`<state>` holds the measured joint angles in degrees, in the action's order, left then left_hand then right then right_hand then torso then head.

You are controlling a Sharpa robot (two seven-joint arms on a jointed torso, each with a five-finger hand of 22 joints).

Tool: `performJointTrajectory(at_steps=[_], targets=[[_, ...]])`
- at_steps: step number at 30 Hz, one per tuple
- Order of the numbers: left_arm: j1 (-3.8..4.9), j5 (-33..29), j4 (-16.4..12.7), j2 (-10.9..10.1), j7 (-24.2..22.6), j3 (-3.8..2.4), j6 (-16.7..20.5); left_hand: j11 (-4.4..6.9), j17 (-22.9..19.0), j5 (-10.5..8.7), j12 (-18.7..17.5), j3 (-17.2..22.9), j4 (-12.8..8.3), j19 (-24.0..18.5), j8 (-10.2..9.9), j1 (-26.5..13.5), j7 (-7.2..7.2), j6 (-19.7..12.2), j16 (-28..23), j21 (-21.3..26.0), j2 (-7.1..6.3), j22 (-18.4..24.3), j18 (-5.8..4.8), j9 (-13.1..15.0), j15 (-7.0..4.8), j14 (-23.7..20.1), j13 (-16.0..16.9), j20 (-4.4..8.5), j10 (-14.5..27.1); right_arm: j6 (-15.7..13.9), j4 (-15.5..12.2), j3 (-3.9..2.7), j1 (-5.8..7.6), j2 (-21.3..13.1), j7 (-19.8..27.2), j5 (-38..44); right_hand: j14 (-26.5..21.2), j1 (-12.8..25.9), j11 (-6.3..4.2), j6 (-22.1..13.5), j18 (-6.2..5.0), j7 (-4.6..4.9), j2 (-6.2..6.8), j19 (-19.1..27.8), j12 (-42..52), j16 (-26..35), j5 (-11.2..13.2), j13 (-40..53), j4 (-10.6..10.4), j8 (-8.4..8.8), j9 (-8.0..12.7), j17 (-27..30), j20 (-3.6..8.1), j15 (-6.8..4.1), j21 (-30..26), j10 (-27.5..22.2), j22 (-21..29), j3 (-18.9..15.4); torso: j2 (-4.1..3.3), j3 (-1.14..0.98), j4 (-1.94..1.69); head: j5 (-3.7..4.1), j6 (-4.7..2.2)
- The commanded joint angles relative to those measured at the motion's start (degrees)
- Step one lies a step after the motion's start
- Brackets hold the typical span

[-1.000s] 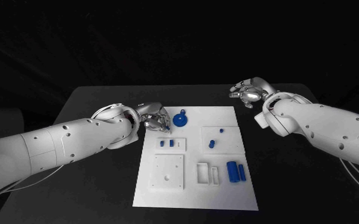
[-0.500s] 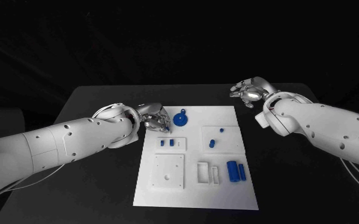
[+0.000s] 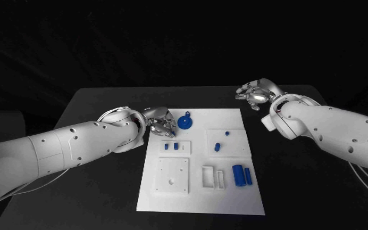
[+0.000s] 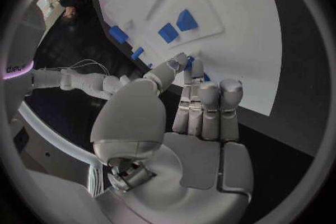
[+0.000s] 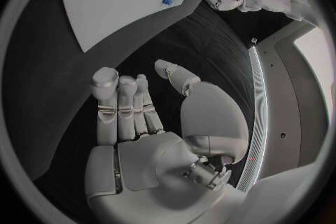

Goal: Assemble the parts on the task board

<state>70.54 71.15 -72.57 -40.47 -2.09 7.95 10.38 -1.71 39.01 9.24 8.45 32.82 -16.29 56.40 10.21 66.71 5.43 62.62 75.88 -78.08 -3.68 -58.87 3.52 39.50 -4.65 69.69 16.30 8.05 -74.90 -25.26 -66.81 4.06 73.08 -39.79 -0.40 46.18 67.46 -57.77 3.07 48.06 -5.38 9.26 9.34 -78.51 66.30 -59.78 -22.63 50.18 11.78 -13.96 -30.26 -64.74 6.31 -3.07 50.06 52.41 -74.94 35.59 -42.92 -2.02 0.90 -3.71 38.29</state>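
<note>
Now | left hand (image 3: 159,122) fingers curled, holding a small blue part | right hand (image 3: 255,92) fingers apart, empty | no legible writing

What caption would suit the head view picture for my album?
Left hand poised at the white task board beside a round blue part; right hand off the board.

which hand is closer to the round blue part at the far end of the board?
Left. The left hand sits just beside the round blue part, at the board's left edge. The right hand hangs off the board's far right corner, clearly farther away.
</note>
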Motion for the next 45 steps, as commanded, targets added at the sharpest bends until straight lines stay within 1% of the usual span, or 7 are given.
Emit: performJointTrajectory(at_steps=[1, 8, 14, 25, 30, 38, 45], targets=[[-0.13, 0.47, 0.32, 0.26, 0.09, 0.02, -0.68, -0.07, -0.10, 0.25, 0.29, 0.46, 0.04, 0.00, 0.20, 0.08, -0.04, 0.43, 0.30, -0.28, 0.55, 0.07, 8.84, 0.08, 0.00, 0.34, 0.08, 1.71, -0.30, 0.12, -0.07, -0.03, -0.01, -0.04, 0.38, 0.42, -0.49, 0.03, 0.16, -0.03, -9.62, 0.41, -0.17, -0.07, 0.28, -0.31, -0.36, -0.10, 0.26, 0.33, -0.08, 0.06, 0.45, 0.09, -0.39, -0.30, -0.21, 0.06, -0.01, 0.01, 0.01, 0.01, -0.02], [-0.19, 2.11, 0.65, 0.55, 0.97, 0.13, -1.87, -0.09, -0.14, 0.24, 0.19, 0.49, 0.01, -0.02, 0.20, 0.12, -0.03, 0.38, 0.27, -0.27, 0.54, 0.08, 8.83, 0.05, 0.01, 0.31, 0.06, 1.73, -0.27, 0.15, -0.07, -0.03, -0.01, -0.04, 0.38, 0.42, -0.49, 0.02, 0.16, -0.03, -9.62, 0.41, -0.17, -0.08, 0.29, -0.31, -0.36, -0.11, 0.27, 0.33, -0.08, 0.07, 0.45, 0.09, -0.40, -0.30, -0.22, 0.06, -0.01, 0.01, 0.00, 0.09, 0.09], [-0.31, 3.28, 0.75, 0.85, 1.28, 0.50, -2.66, -0.09, -0.18, 0.23, 0.14, 0.52, -0.02, -0.04, 0.20, 0.17, -0.03, 0.36, 0.25, -0.26, 0.55, 0.08, 8.82, 0.03, 0.02, 0.29, 0.05, 1.74, -0.27, 0.16, -0.07, -0.03, -0.01, -0.07, 0.38, 0.42, -0.49, 0.01, 0.16, -0.03, -9.62, 0.41, -0.18, -0.08, 0.29, -0.32, -0.36, -0.12, 0.27, 0.33, -0.09, 0.08, 0.45, 0.09, -0.41, -0.30, -0.22, 0.07, -0.01, 0.03, 0.02, 0.13, 0.17], [-0.45, 3.38, 0.12, 1.15, 0.08, 0.65, -2.13, -0.10, -0.22, 0.22, 0.08, 0.54, -0.04, -0.07, 0.22, 0.22, -0.02, 0.35, 0.23, -0.26, 0.54, 0.07, 8.80, 0.00, 0.03, 0.25, 0.04, 1.76, -0.31, 0.16, -0.03, -0.03, -0.01, -0.07, 0.38, 0.42, -0.50, 0.01, 0.17, -0.04, -9.62, 0.41, -0.18, -0.09, 0.31, -0.33, -0.36, -0.14, 0.28, 0.33, -0.09, 0.10, 0.45, 0.09, -0.43, -0.31, -0.24, 0.07, -0.02, 0.03, -0.03, 0.22, 0.24], [-0.45, 5.72, -0.29, 1.19, -0.20, 0.74, -1.11, -0.09, -0.24, 0.26, 0.06, 0.58, -0.06, -0.11, 0.25, 0.28, -0.03, 0.37, 0.21, -0.25, 0.54, 0.07, 8.78, -0.02, 0.02, 0.21, 0.05, 1.76, -0.38, 0.18, 0.02, -0.03, -0.01, -0.07, 0.38, 0.42, -0.50, 0.02, 0.17, -0.04, -9.62, 0.41, -0.18, -0.09, 0.32, -0.34, -0.36, -0.15, 0.27, 0.33, -0.09, 0.10, 0.45, 0.09, -0.43, -0.31, -0.24, 0.07, -0.01, 0.02, -0.03, 0.25, 0.26], [-0.46, 9.34, -0.79, 1.44, 0.20, 0.82, -0.09, 0.09, -0.36, 1.84, -0.03, 0.64, 0.02, -0.10, 0.56, 0.36, -0.15, 0.64, 0.46, -0.40, 0.11, -0.02, 8.65, -0.17, -0.14, 0.32, 0.19, 1.89, -1.05, 0.21, 0.05, -0.03, -0.05, -0.05, 0.39, 0.42, -0.50, 0.02, 0.17, -0.04, -9.62, 0.41, -0.19, -0.10, 0.32, -0.34, -0.36, -0.16, 0.27, 0.33, -0.09, 0.11, 0.44, 0.09, -0.44, -0.31, -0.25, 0.07, -0.03, 0.01, 0.01, 0.28, 0.21], [-0.46, 11.75, -0.54, 1.49, 1.13, 0.87, -0.97, 0.15, -0.38, 2.05, -0.02, 0.63, 0.00, -0.05, 0.66, 0.37, -0.20, 0.74, 0.56, -0.45, -0.01, -0.04, 8.64, -0.21, -0.21, 0.39, 0.24, 1.95, -1.27, 0.22, 0.05, -0.03, -0.07, -0.07, 0.38, 0.42, -0.50, 0.03, 0.17, -0.04, -9.62, 0.41, -0.19, -0.10, 0.33, -0.35, -0.36, -0.17, 0.27, 0.33, -0.10, 0.12, 0.44, 0.09, -0.45, -0.31, -0.25, 0.06, -0.01, 0.01, 0.02, 0.31, 0.24]])
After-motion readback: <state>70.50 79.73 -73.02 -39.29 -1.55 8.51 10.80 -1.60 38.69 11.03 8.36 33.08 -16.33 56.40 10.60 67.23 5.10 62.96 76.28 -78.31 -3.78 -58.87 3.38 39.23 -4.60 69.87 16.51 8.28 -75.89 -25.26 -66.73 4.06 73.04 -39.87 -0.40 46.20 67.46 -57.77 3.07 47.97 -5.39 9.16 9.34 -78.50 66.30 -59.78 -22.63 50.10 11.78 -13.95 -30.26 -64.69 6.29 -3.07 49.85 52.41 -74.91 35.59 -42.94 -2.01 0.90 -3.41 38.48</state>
